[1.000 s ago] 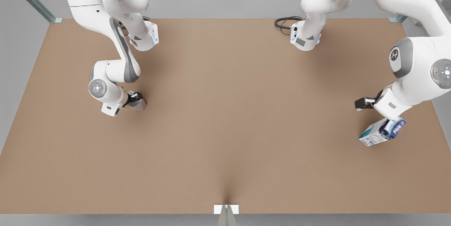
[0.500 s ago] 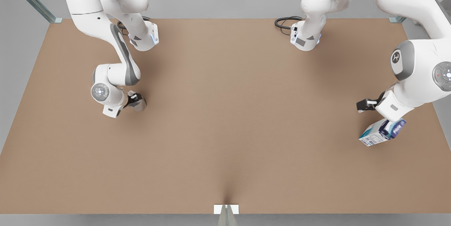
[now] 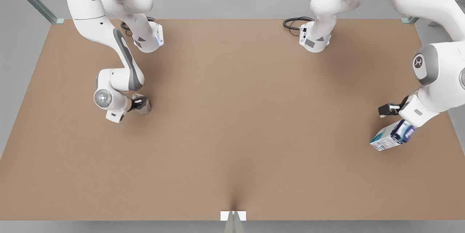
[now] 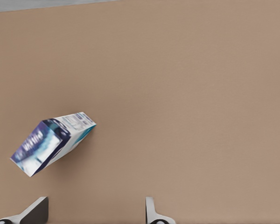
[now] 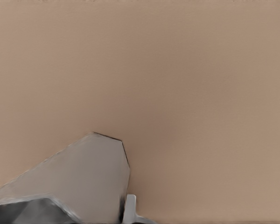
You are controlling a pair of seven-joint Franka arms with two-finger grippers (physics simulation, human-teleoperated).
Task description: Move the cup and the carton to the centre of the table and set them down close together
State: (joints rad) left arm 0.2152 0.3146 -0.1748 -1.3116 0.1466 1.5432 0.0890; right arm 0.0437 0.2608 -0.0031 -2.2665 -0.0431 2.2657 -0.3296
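The silvery faceted cup (image 3: 146,108) (image 5: 79,182) stands on the brown table (image 3: 232,124) toward the front view's left. My right gripper (image 3: 141,103) is down around it, and one fingertip (image 5: 129,208) presses against its side; the other finger is hidden behind the cup. The white, blue and teal carton (image 3: 390,136) (image 4: 52,142) stands upright on the table near the front view's right edge. My left gripper (image 3: 407,117) (image 4: 93,214) hovers over the carton's far end. It is open and the carton sits off to one side of its fingers, not between them.
Both arm bases (image 3: 148,38) (image 3: 314,40) stand at the table's far edge, with a black cable loop (image 3: 293,24) beside one. The wide middle of the table is bare brown surface. A small white bracket (image 3: 233,215) marks the near edge.
My left arm has slid toward the front view's right, so its gripper now covers more of the carton's end. My right wrist shifted slightly at the cup. Cup and carton stayed put.
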